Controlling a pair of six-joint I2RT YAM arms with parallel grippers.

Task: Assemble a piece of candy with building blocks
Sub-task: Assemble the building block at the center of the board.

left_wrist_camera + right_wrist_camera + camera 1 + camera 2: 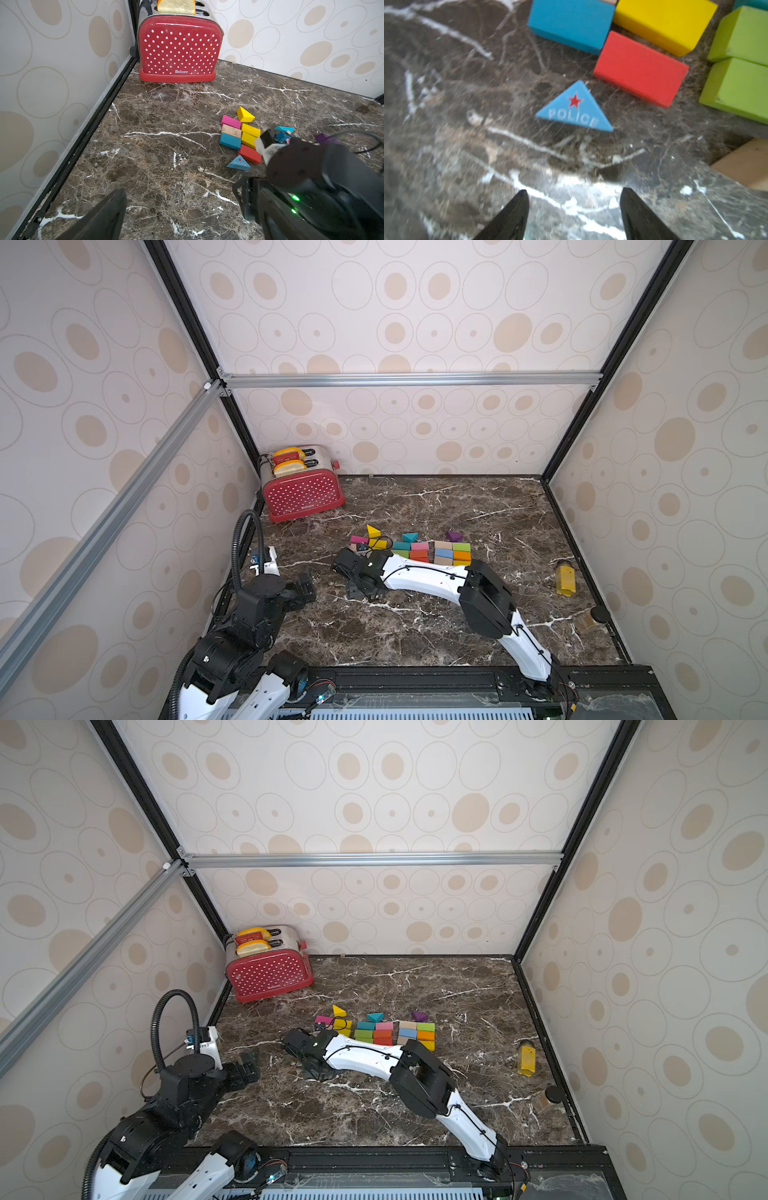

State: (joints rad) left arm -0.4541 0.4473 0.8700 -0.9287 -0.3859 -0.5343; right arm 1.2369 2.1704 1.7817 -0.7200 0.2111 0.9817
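Observation:
The building blocks point(415, 549) lie in three colourful groups on the marble top, seen in both top views point(380, 1031). A flat blue triangle printed POLICE point(574, 108) rests alone on the marble beside a red brick point(640, 68); the left wrist view shows the triangle point(239, 164) too. My right gripper point(574, 192) is open and empty, just short of that triangle, and hangs low at the blocks' near left corner point(347, 566). My left gripper point(307, 585) stands wide open over bare marble point(187, 203), to the left of the blocks.
A red polka-dot toaster point(303, 489) with toast in its slots fills the back left corner. A mustard-yellow bottle point(565, 580) and a black-lidded jar point(594, 618) lie near the right wall. Patterned walls close three sides.

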